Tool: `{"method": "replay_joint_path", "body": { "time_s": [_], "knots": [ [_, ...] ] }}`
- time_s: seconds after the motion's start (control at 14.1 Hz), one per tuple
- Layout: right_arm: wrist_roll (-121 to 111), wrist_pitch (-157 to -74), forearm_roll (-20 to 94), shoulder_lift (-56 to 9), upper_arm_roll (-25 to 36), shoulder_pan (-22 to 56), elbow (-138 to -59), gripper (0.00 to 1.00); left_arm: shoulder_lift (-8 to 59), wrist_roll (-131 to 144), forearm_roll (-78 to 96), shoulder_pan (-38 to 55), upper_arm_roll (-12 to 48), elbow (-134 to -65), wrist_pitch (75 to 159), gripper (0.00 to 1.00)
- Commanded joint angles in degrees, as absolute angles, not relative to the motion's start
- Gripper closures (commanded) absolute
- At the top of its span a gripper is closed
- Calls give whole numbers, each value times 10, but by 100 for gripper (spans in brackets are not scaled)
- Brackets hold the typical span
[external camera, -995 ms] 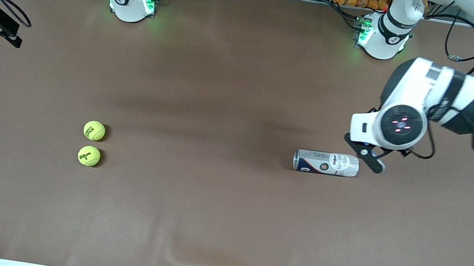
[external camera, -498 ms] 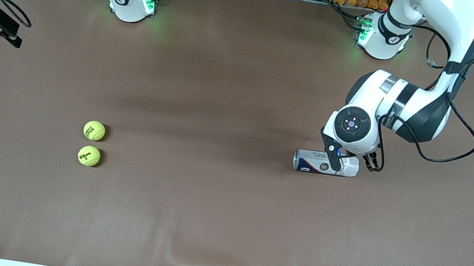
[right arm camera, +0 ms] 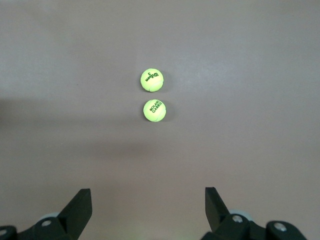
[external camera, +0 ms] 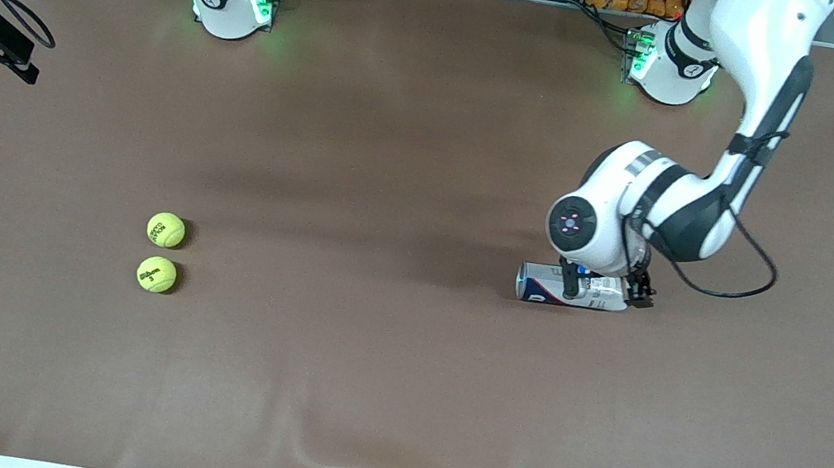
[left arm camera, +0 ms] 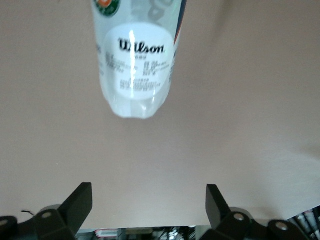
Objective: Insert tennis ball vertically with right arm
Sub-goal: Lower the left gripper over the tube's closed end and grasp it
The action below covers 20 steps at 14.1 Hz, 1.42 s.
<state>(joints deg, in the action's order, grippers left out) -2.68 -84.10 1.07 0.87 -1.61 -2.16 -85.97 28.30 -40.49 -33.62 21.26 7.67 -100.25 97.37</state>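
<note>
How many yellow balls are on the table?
2. One tennis ball lies toward the right arm's end; the other tennis ball lies beside it, nearer the front camera. None shows inside the can.

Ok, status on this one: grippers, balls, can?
Left gripper open, still well above lying clear plastic ball can. Right gripper open, high over two yellow tennis balls. Nothing in the way.

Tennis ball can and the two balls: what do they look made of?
Clear cylindrical Wilson tennis ball can: seemingly glossy transparent plastic, table showing through, highlight streak, printed label. Two yellow-green tennis balls: likely fuzzy matte felt, no glare, black print. Brown table cover: matte, slightly wrinkled sheet.
</note>
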Motion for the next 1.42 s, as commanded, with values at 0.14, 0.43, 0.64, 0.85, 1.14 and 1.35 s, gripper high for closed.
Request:
{"method": "replay_joint_path", "body": {
  "time_s": [0.14, 0.43, 0.64, 0.85, 1.14, 1.35],
  "knots": [
    [-34, -840, 18, 17, -19, -28, -867, 0, 318, -420, -398, 224, 79, -1001, 981, 0],
    [-34, -840, 18, 17, -19, -28, -867, 0, 331, -420, -402, 226, 85, -999, 1001, 0],
    [-34, -841, 18, 17, -19, -27, -867, 0, 344, -412, -402, 226, 87, -999, 1021, 0],
    [-34, -841, 18, 18, -20, -27, -867, 0, 355, -410, -402, 225, 86, -997, 1036, 0],
    [-34, -842, 18, 17, -20, -28, -867, 0, 360, -408, -402, 215, 86, -998, 1060, 0],
    [-34, -843, 18, 17, -20, -28, -867, 0, 372, -407, -403, 220, 86, -998, 1069, 0]
  ]
}}
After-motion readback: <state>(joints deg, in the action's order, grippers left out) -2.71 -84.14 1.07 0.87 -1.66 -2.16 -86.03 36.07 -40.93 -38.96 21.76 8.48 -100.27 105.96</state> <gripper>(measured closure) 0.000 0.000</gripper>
